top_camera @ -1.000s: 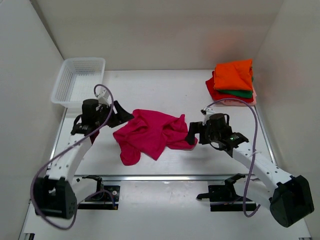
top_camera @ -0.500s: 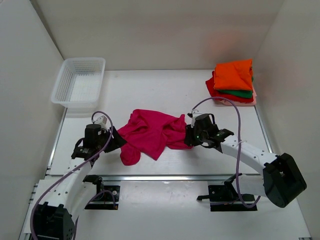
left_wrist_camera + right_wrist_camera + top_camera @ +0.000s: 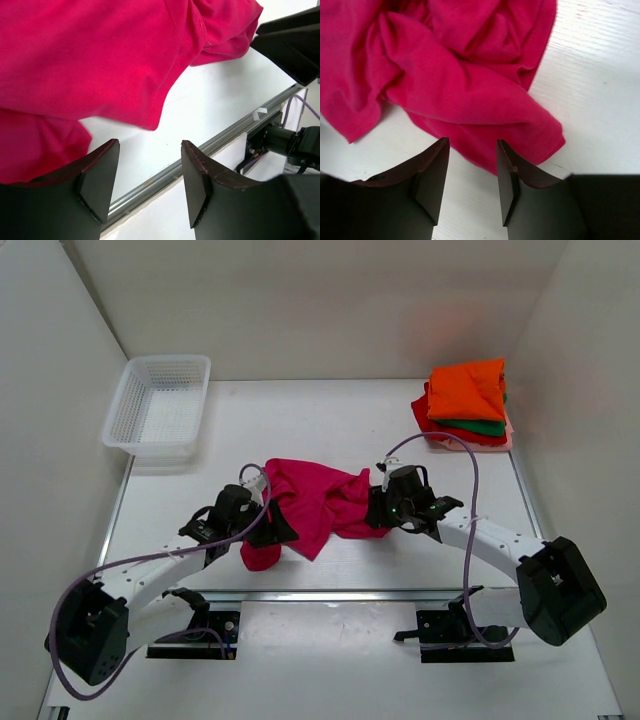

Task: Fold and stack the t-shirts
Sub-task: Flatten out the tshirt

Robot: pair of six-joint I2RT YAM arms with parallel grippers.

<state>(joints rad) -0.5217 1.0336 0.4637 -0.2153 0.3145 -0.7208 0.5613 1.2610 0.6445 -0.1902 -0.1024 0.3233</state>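
Right gripper (image 3: pixel 472 145), magenta t-shirt (image 3: pixel 445 75) edge just beyond fingertips

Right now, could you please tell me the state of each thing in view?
Magenta shirt, crumpled, unfolded.
Stack, folded, orange on top.
Basket, upright.
Left claw, open, at the shirt's edge.
Right claw, open, over the shirt's edge.

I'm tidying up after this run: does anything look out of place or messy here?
The magenta t-shirt lies crumpled and unfolded in the middle of the table, unlike the neat stack of folded t-shirts at the far right. Nothing else stands out.
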